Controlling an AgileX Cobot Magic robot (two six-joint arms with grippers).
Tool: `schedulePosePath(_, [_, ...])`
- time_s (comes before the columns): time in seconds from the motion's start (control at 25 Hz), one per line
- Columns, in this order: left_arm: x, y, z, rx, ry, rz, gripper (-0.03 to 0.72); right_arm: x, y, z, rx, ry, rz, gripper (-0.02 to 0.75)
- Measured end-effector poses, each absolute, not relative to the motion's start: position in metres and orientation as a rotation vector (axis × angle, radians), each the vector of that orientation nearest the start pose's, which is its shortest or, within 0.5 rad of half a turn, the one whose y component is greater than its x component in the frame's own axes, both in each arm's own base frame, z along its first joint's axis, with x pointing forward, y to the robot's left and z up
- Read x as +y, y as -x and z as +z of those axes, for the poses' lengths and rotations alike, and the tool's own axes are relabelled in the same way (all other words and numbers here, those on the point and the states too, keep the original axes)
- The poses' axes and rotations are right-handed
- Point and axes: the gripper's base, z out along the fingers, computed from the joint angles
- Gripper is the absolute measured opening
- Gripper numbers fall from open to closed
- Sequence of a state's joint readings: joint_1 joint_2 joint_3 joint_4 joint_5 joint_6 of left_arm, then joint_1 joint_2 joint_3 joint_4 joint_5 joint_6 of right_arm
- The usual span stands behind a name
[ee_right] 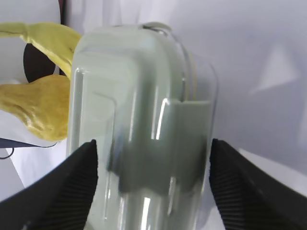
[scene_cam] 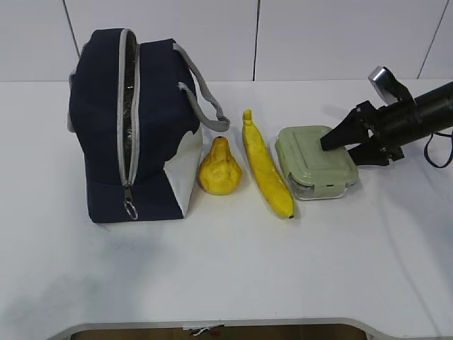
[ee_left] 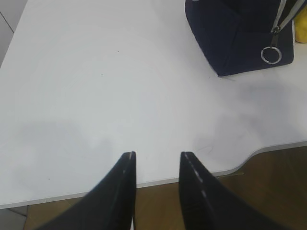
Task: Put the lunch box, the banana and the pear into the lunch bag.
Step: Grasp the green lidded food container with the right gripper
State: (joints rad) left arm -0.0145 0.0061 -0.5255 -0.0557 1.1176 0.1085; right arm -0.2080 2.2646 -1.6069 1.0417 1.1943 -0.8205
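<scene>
Right gripper (scene_cam: pixel 343 145) comes in from the right edge of the table (scene_cam: pixel 226 283), jaws spread wide and straddling the near end of the lunch box (scene_cam: pixel 315 161); in the wrist view one finger sits on each side of the box w/ a gap showing, so not clamped, nothing held. Left gripper (ee_left: pixel 157 160) hovers over bare table near the front edge, jaws partly apart, empty, lunch bag (ee_left: pixel 240 36) ahead to its right.

Lunch box: lies flat, sage-green lid up, long axis running roughly back-to-front across the table, angled a bit toward the front right. It's right of the banana, just beside it; can't tell if they touch.

Banana (scene_cam: pixel 265 166): lies flat btw pear and box, long axis back-to-front, stem end toward the back wall, dark tip toward the front, slanting right.

Pear (scene_cam: pixel 219 168): upright on its wide base, neck pointing up, just beside the bag's white corner panel.

Lunch bag (scene_cam: pixel 131 127): stands upright at left, zipper open down the facing side, silvery lining visible in the slit, ring pull (scene_cam: pixel 130 209) hanging near the bottom, grey handles up top.

Count: 1 box, 1 banana, 1 pear, 1 bag, 2 grippers. All 3 items are outside the bag.
</scene>
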Motion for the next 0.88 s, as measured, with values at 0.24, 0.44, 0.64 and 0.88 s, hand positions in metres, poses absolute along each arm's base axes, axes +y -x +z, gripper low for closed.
schedulePosePath(0.24, [-0.0044, 0.0095, 0.2799, 2.076, -0.133, -0.01, 0.24, -0.0116, -0.4444, 0.1438, 2.567, 0.166, 1.228, 0.574])
schedulePosePath(0.44, [-0.0044, 0.0095, 0.2799, 2.076, -0.133, -0.01, 0.24, -0.0113, -0.4436, 0.1427, 2.58, 0.189, 1.213, 0.574])
schedulePosePath(0.64, [-0.0044, 0.0095, 0.2799, 2.076, -0.133, -0.01, 0.24, -0.0121, -0.4433, 0.1424, 2.592, 0.206, 1.196, 0.574])
schedulePosePath(0.88, [-0.0044, 0.0095, 0.2799, 2.076, -0.133, -0.01, 0.24, -0.0121, -0.4433, 0.1424, 2.592, 0.206, 1.196, 0.526])
